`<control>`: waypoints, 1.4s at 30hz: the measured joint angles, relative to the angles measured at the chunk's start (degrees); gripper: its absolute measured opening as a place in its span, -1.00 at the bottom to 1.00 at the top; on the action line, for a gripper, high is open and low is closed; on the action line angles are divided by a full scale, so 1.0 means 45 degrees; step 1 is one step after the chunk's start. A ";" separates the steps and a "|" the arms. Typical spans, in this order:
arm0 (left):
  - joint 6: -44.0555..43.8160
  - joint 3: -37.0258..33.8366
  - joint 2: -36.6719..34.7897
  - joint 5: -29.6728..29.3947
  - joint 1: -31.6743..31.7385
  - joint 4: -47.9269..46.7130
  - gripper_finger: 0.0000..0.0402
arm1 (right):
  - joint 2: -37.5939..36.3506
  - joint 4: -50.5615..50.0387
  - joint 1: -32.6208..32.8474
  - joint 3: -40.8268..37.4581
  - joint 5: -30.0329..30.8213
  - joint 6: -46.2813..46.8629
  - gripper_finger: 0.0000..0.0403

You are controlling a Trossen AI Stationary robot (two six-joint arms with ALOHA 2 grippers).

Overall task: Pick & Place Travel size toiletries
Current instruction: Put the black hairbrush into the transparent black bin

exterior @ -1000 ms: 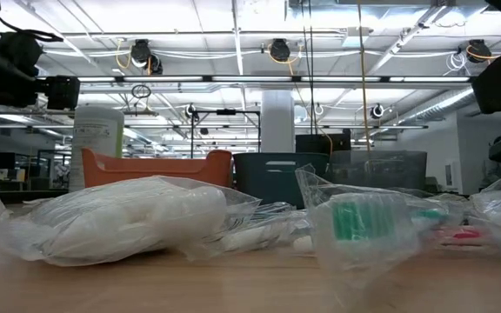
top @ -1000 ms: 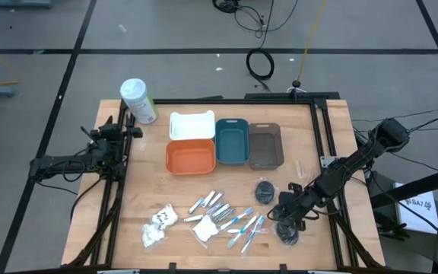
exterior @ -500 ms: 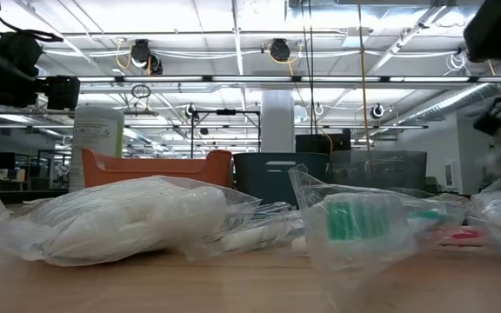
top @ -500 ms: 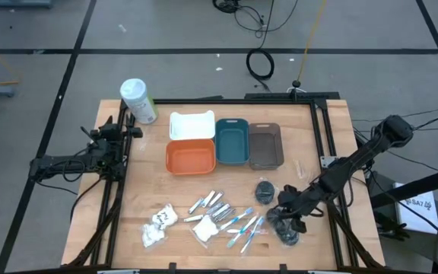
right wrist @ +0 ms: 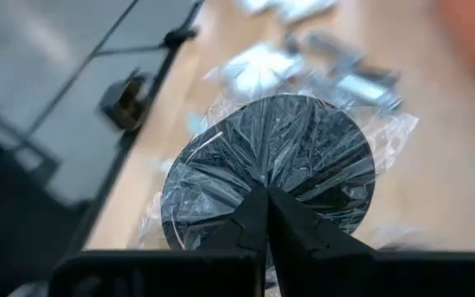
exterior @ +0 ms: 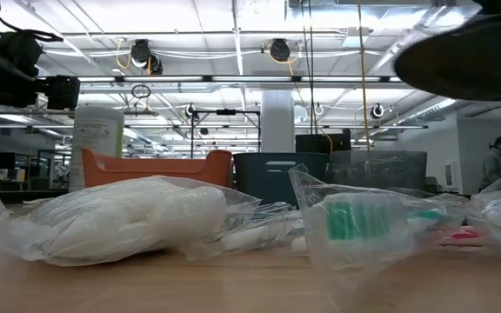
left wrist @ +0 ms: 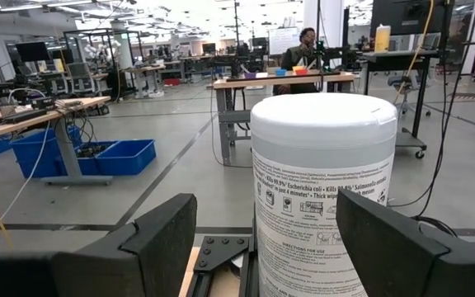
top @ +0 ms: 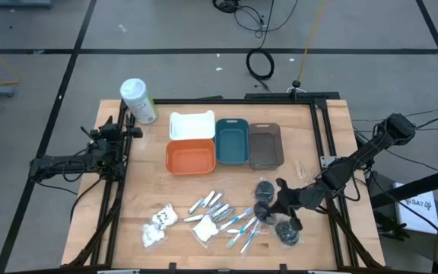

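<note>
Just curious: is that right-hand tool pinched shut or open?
Shut: the right tool pinches the wrapper of a dark round packet.

Even, bright overhead light; the wooden table (top: 150,194) from above shows only faint, soft shadows. At table height, ceiling strip lights (exterior: 233,54) glare white, and the nearest plastic bags (exterior: 120,217) and a dark shape at top right are blurred. In the right wrist view the background is smeared, while the dark wrapped packet (right wrist: 270,165) glints sharply.

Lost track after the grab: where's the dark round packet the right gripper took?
Pinched in the right gripper, the dark round packet hangs over the table's right front, beside the toothbrushes.
</note>
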 joint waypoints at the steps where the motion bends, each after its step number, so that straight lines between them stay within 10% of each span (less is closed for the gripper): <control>1: 0.0001 0.0000 0.0000 0.0001 0.0002 -0.0005 0.42 | 0.0000 0.0165 -0.0126 0.0000 0.0359 -0.0267 -1.00; 25: 0.0001 0.0000 0.0000 0.0001 -0.0001 -0.0005 0.42 | -0.0005 -0.1597 -0.8531 0.0015 0.1778 -0.1401 -1.00; 42: 0.0001 0.0000 0.0000 -0.0001 -0.0001 -0.0005 0.42 | -0.0005 -0.3298 -0.9775 0.0015 0.1929 -0.0362 -0.74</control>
